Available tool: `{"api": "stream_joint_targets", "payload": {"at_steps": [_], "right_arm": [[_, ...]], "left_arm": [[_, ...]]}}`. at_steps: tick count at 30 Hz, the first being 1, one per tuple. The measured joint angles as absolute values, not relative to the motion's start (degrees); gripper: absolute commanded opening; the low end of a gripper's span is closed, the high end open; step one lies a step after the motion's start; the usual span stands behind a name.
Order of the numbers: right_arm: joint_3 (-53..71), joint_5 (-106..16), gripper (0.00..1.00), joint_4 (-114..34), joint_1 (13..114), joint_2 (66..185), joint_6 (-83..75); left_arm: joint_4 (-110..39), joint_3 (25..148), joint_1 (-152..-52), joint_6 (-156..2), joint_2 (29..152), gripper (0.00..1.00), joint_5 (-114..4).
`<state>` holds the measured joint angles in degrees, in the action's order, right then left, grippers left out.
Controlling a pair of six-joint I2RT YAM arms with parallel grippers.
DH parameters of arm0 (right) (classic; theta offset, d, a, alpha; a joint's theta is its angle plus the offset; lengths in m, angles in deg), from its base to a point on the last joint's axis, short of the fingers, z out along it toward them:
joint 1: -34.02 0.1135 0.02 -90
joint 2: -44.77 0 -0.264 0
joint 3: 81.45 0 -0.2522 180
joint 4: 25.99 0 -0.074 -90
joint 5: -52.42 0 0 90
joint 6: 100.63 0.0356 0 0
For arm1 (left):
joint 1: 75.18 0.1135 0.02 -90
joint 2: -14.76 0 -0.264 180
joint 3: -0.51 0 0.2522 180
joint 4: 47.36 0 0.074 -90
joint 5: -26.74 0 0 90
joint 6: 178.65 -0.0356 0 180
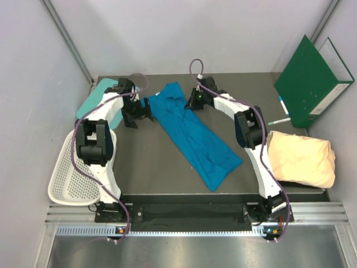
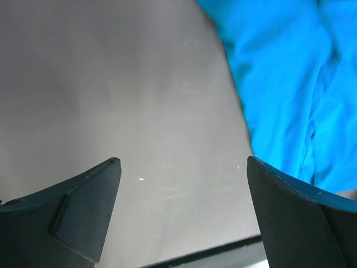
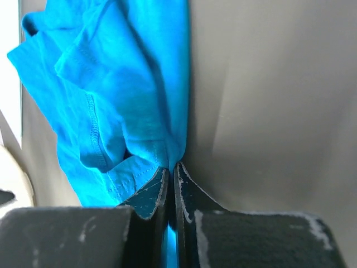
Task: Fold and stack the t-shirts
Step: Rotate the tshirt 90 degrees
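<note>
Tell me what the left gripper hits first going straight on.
Most likely the bare table: the left gripper stands open over it, and the blue shirt lies off to one side. Depth is hard to judge.

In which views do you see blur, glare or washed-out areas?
Top external: even light, sharp, only soft shadows on the table. Left wrist: slightly soft, faint sheen on the table. Right wrist: left edge washed out white, stitching of the blue t-shirt sharp.
</note>
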<state>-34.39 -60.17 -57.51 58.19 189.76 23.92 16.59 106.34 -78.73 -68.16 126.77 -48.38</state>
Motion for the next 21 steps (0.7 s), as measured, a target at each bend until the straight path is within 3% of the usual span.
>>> {"api": "stream_joint_targets", "payload": {"at_steps": [10, 12, 14, 17, 21], "right_arm": [[-28.7, -56.4, 0.00, -54.2, 50.6, 186.5, 26.4], [-26.8, -55.0, 0.07, -53.9, 48.1, 185.2, 27.0], [-25.3, -54.0, 0.26, -53.8, 46.0, 184.1, 27.4], [-22.3, -53.9, 0.66, -52.5, 43.5, 181.9, 28.1], [-15.4, -50.7, 0.99, -52.4, 42.6, 175.5, 26.9]], "left_arm": [[15.2, 102.3, -88.8, -69.2, 126.8, 0.99, -39.8], [14.0, 102.1, -91.1, -68.6, 126.9, 0.99, -36.8], [12.7, 102.1, -92.8, -67.8, 127.3, 0.99, -34.0], [11.1, 101.7, -95.8, -67.2, 129.2, 0.99, -30.3], [9.4, 98.0, -99.2, -65.9, 130.7, 0.97, -27.2]]}}
